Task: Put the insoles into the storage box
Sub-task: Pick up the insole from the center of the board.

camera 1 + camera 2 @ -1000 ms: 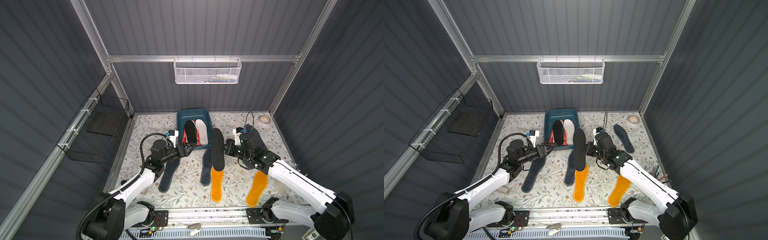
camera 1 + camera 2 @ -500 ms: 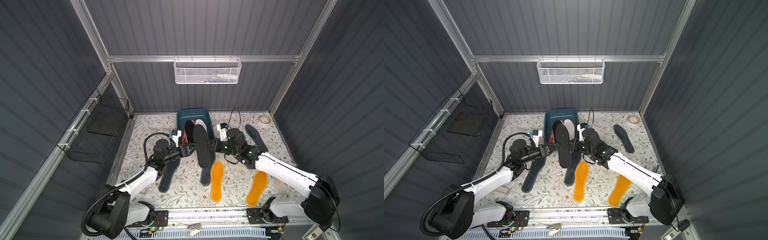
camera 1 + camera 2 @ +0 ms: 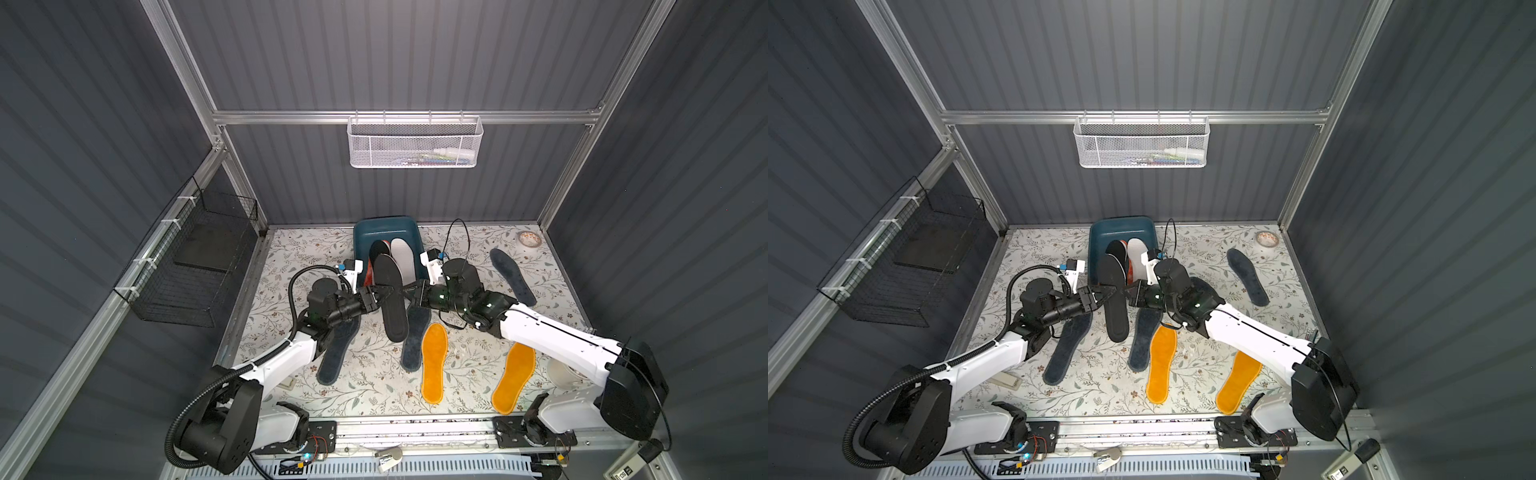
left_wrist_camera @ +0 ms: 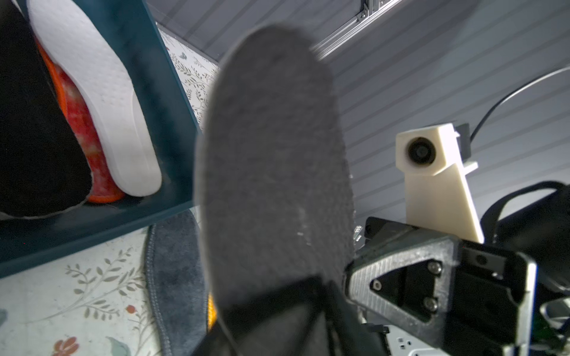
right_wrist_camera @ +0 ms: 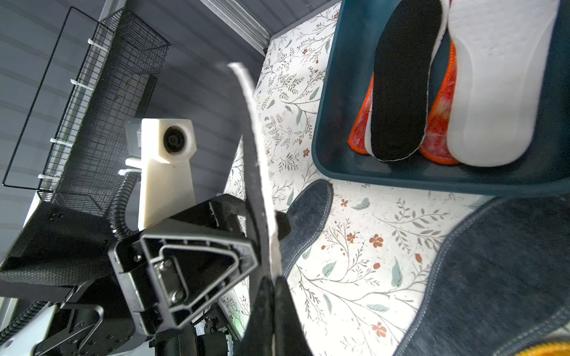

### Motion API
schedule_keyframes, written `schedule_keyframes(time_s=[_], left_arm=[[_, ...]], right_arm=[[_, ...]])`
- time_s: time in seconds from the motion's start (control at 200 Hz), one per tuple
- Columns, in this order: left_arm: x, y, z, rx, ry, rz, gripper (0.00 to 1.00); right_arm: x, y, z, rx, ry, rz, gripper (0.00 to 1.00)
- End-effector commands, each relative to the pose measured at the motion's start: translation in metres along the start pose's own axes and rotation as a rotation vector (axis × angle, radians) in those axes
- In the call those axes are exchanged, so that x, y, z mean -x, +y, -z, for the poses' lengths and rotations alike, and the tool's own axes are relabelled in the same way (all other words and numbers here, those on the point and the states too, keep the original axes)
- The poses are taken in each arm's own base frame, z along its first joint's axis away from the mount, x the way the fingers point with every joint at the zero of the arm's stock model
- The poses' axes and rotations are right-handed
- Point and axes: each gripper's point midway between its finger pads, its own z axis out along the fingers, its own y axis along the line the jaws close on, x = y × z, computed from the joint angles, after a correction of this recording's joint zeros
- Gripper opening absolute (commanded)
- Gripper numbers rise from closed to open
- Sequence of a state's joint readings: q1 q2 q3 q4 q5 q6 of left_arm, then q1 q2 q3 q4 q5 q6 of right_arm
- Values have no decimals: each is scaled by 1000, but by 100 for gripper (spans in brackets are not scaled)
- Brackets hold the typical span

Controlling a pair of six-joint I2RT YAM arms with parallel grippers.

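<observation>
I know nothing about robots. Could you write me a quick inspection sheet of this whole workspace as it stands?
Surface: floral-patterned tabletop.
Job's things: teal storage box holds a black insole, a white insole and red-orange insoles. A second black insole, the held insole, hangs in front of the box. Four grey-blue insoles and two orange-yellow insoles lie on the table.
Clutter: tape roll in a back corner.
Grippers: left gripper closing and right gripper closed on opposite edges of the held insole.
Cables: corrugated hose loops over the left arm; thin cable arches above the right wrist.
Surroundings: white mesh basket on the back wall, black wire basket on the side wall.
</observation>
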State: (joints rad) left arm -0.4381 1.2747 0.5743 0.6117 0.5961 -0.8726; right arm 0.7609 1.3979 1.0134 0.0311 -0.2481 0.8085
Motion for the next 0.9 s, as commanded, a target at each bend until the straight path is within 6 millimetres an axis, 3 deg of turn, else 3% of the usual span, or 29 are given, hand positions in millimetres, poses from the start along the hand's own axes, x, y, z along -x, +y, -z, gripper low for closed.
schedule_keyframes(time_s=[0.0,0.06,0.235,0.32,0.37,0.53,0.896], left_arm=[[10,-14,-1,-37,-27,-32,0],[10,-15,-1,-45,-27,-35,0],[9,-28,0,-97,-5,-84,0],[7,-37,-2,-140,33,-105,0],[5,-42,-3,-163,57,-113,0],[2,-51,-8,-219,113,-118,0],[1,-56,-11,-272,140,-104,0]], right_arm=[[0,9,3,46,-10,3,0],[1,10,7,49,-17,11,8],[12,3,38,94,-131,19,52],[20,-5,57,118,-179,31,63],[25,-10,64,132,-196,30,65],[18,2,70,244,-141,76,65],[10,15,45,360,-52,60,57]])
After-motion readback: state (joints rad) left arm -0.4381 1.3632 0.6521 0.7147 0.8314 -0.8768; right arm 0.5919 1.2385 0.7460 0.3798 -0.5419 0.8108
